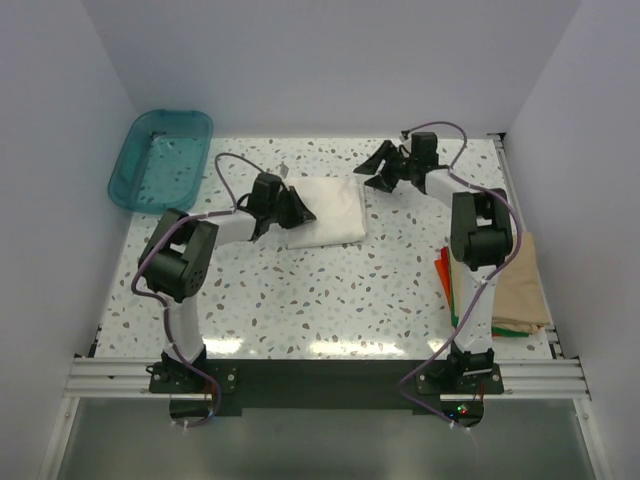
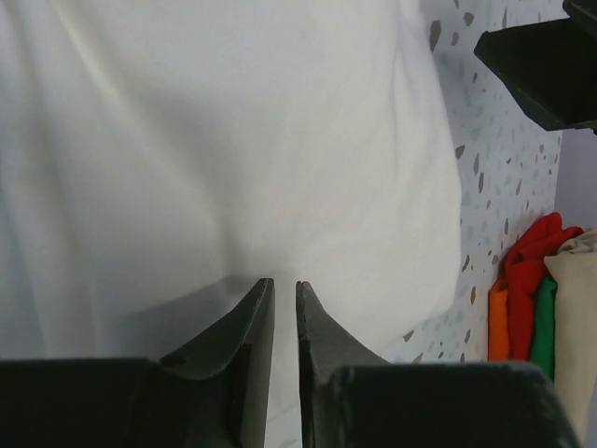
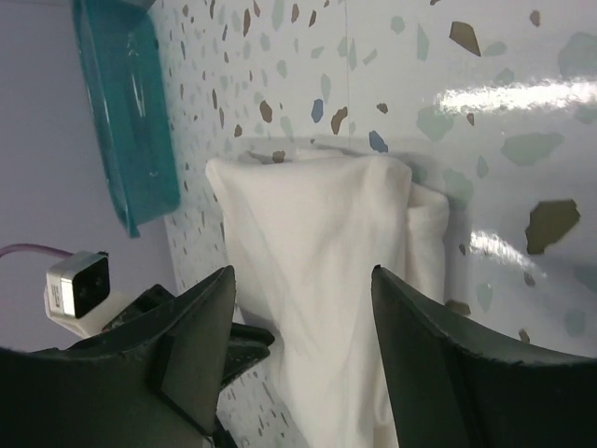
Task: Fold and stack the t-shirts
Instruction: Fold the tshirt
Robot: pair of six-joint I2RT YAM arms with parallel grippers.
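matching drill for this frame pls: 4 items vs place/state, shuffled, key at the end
Things:
1. off-white t-shirt
2. teal tub
3. tan t-shirt
4. right pincer

Place or state:
a. far left corner
b. right edge, beside the orange-red and green cloth
c. open, fingers wide apart
d. centre, folded into a rectangle

Pairs: 1-d, 2-a, 3-b, 4-c
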